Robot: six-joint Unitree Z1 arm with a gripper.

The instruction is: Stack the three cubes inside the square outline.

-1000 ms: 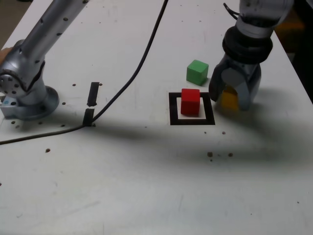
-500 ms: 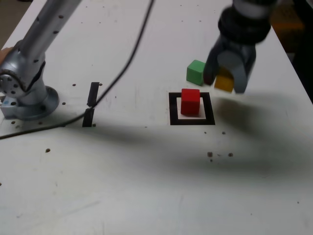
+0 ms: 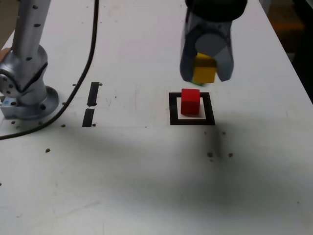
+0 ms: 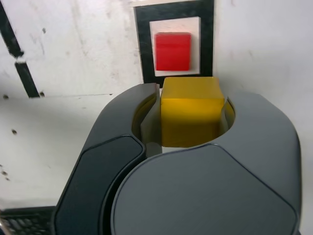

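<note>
Clearly, the yellow cube (image 4: pixel 192 111) sits between the fingertips of the gripper (image 3: pixel 206 76), pinched and held up off the desk (image 3: pixel 132 181), while the red cube (image 3: pixel 190 102) rests inside the square outline (image 3: pixel 173 108).

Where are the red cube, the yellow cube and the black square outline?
Red cube (image 3: pixel 190 102): exterior view, its front face.
Yellow cube (image 4: pixel 190 121): wrist view, its side face.
Black square outline (image 3: pixel 173 108): exterior view, the band on that view's left.

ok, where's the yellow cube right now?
Exterior view: the yellow cube is between the grey gripper's jaws, raised, just up and right of the red cube.
</note>
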